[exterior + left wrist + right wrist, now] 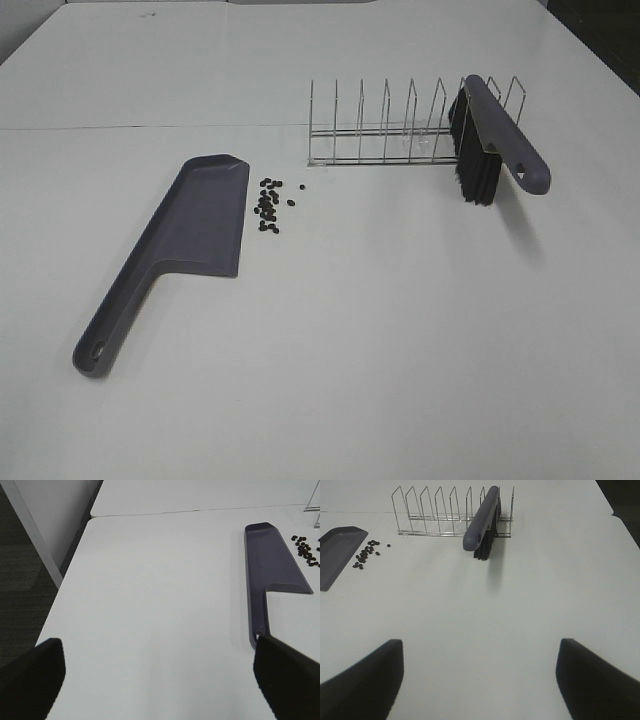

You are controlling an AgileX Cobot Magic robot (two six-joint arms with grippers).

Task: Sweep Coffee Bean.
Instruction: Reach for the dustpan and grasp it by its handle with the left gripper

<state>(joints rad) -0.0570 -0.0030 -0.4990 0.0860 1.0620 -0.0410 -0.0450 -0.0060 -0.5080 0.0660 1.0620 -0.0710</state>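
White table (400,350), plain, with a seam running across the far part; nothing else in the background worth noting.

Coffee beans (268,208) lie in a loose cluster left of centre, bare on the table, with a couple of strays off to the right of the bunch. None in the pan as far as visible. Dustpan (190,230), grey-purple, lies flat just left of the beans. Its long open edge faces them and its handle runs toward the near left. Beans are just beside that edge, and it is not clear that any touch it.

Brush (495,140), same colour with black bristles, sits at the right end of a wire rack (385,130) on the far right. Bristles point down and the handle tilts out toward the near right. It is well apart from the beans.

Left gripper (157,650) is wide open and holds nothing, hovering near the dustpan handle end. Right gripper (480,645) is wide open too, empty, facing the brush from the near side, well short of it. Neither shows in the high view.

Progress, judged: nothing done. Both tools are untouched and all beans are on the table. Left to do: take the brush, likely steady the pan, sweep the beans in.
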